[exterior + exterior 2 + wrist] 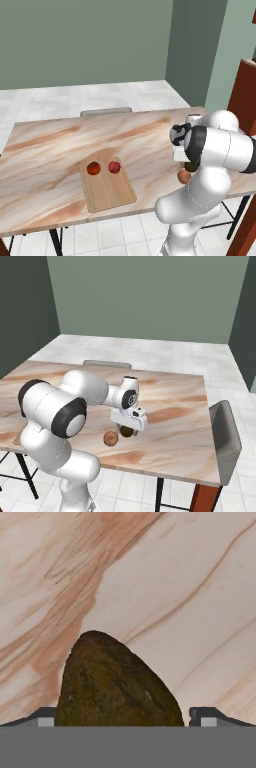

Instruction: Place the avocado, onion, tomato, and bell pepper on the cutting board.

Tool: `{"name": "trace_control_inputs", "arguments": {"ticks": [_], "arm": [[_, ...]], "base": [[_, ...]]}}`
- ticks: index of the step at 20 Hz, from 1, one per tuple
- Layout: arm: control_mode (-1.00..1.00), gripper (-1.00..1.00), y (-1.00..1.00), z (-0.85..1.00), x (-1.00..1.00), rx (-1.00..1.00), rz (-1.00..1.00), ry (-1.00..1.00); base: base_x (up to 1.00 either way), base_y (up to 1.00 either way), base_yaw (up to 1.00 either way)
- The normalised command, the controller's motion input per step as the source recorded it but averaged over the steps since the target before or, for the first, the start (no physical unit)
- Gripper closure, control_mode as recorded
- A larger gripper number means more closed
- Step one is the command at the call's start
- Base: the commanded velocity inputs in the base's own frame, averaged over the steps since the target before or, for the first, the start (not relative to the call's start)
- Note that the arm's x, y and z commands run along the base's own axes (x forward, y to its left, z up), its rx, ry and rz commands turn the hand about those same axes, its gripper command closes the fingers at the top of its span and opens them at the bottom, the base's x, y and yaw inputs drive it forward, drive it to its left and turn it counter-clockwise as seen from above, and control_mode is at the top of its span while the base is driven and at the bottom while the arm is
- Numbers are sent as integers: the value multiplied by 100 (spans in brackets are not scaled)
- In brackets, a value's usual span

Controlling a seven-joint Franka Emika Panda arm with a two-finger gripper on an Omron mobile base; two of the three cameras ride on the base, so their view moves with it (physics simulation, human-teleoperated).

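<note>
The dark olive avocado lies on the marble table between my two fingertips, with a narrow gap showing on its right side. My gripper is low over it, open and straddling it. The tan onion rests just beside the avocado, near the table's front edge. In the left base view the avocado and the onion peek out beside my arm. On the wooden cutting board sit the orange-red tomato and the crimson bell pepper.
The marble table stretches wide to the left and behind the board. A grey chair stands at the table's right end, and another chair back shows behind the far edge.
</note>
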Motion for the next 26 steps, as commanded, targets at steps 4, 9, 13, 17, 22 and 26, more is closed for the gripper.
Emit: {"name": "trace_control_inputs", "arguments": {"ticks": [4,9,13,17,22,26], "arm": [[-100,100,3,-11,0,0,0,0],[-100,100,-2,4,1,0,0,0],[-100,100,-1,38,-1,1,0,0],[-100,100,0,53,-4,0,0,0],[-100,100,9,57,-6,3,0,1],[-100,100,26,45,-10,6,0,3]], "base": [[0,0,0],[0,0,0],[0,0,0],[0,0,0],[0,0,0],[0,0,0]]}}
